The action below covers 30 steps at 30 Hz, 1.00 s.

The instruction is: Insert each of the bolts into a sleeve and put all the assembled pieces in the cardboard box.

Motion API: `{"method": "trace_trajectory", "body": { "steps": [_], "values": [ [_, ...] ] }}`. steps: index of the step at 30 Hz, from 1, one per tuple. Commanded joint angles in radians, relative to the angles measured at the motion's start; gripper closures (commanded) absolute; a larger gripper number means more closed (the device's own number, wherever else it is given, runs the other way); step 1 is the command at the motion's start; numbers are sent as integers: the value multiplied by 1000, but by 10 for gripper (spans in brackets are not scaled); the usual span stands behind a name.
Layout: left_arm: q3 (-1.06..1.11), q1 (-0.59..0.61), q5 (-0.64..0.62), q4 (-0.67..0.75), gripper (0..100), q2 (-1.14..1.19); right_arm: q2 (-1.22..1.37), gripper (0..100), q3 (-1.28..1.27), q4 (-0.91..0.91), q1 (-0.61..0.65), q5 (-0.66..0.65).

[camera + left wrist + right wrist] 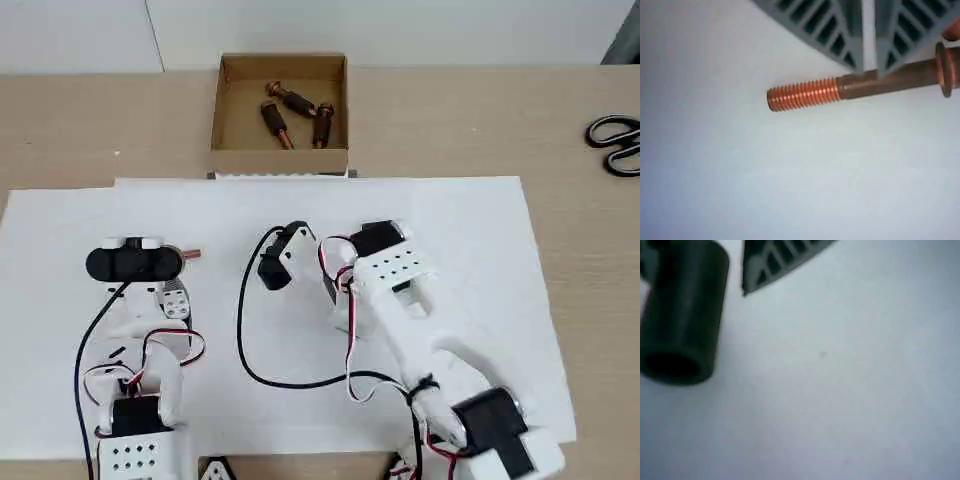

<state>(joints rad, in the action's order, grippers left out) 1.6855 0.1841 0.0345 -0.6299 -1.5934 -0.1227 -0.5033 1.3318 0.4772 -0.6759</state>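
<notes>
Bolts pushed into sleeves lie inside the cardboard box (216,112) at the far side of the table (90,125). I count three of these put-together pieces: one (276,122) lies to the left, one (297,101) lies farther back, and one (323,124) lies to the right. They lie close together.

One more bolt (855,88) is under the left gripper (869,70). Its grey fingers (815,27) are nearly shut above the smooth part of the bolt, near the thread. The bolt lies flat, and its screw end sticks out to one side on the white paper (470,260). From above, I can see the little copper tip poking out beside the left arm's black camera (135,262), pointing toward the other arm.

A black sleeve (682,315) is in the right gripper (282,255). It is a short, thick tube, and its open hole shows at the end. The gripper is grasping it, though a thin gap shows between the tube and the tip of one grey finger (775,262). From above, the sleeve sits near the middle of the paper, well apart from the bolt's tip and well in front of the box.

Black scissors (615,145) lie on the bare table, far off to the right.
</notes>
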Motion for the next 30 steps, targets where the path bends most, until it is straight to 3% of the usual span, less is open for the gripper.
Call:
{"method": "trace_trajectory", "body": {
  "steps": [1, 30],
  "values": [
    [-2, 2, -2, 23, 993, -9, 36, 890, 3, -48, 4, -11],
    [-2, 2, -2, 23, 993, -9, 280, 890, 0, -117, 8, -11]
  ]
}}
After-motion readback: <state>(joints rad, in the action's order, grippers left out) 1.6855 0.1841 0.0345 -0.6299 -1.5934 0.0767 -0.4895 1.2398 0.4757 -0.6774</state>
